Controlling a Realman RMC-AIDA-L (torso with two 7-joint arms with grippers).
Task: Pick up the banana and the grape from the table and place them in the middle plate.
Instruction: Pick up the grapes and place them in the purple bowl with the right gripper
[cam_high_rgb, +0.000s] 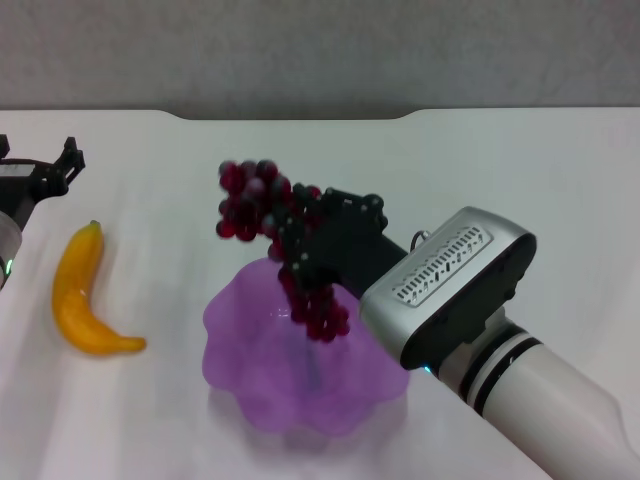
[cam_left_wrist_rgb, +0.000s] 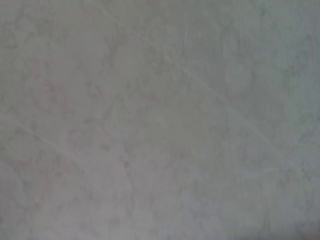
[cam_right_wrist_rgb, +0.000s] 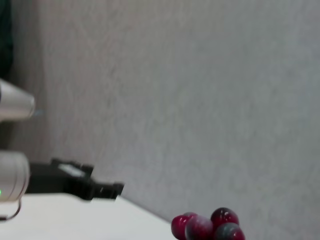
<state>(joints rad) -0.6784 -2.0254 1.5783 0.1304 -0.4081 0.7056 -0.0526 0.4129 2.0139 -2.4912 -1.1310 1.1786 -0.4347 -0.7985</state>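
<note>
Head view: the right gripper (cam_high_rgb: 300, 245) is clenched on the grape (cam_high_rgb: 275, 235), holding the bunch in the air above the middle plate (cam_high_rgb: 250, 350); its long axis hangs slantwise, its lower end just over the bowl. The banana (cam_high_rgb: 80, 295) lies on the table (cam_high_rgb: 480, 170) left of the plate, stem end pointing away from the robot. The left gripper (cam_high_rgb: 45, 175) waits at the far left, just beyond the banana; its fingers stand open. Left wrist view: only a plain grey surface. Right wrist view: a few grapes (cam_right_wrist_rgb: 207, 227) at the edge, the left gripper (cam_right_wrist_rgb: 90, 187) farther off.

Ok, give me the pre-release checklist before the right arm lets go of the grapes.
1. Right gripper shut on the grape: ok.
2. Bunch over the middle plate: lower end ok, upper end hangs past the far rim, not ok.
3. Bunch resting in the plate: not yet.
4. Plate free of other items: ok.
5. Banana on the table, clear of the plate: ok.
6. Left gripper parked beyond the banana: ok.
</note>
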